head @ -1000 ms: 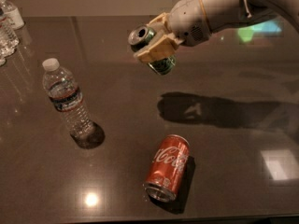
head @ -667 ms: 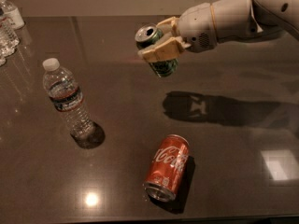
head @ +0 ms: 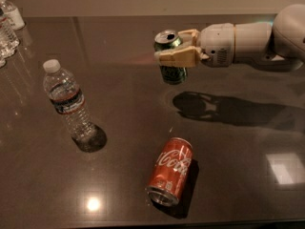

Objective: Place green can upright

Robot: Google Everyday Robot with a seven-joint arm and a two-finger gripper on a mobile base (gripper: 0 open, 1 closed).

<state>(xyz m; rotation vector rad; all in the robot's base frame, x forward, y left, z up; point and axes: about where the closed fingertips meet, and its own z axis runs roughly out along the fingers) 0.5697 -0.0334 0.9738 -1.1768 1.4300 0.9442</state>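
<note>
The gripper hugs the green can tight between its fingers above the table, so letting go now could tip it.

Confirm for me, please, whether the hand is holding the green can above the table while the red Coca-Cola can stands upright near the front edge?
Not quite: the red Coca-Cola can lies on its side, not upright, as the camera view shows. The rest holds: the hand is holding the green can above the table, and the red can is near the front edge.
</note>
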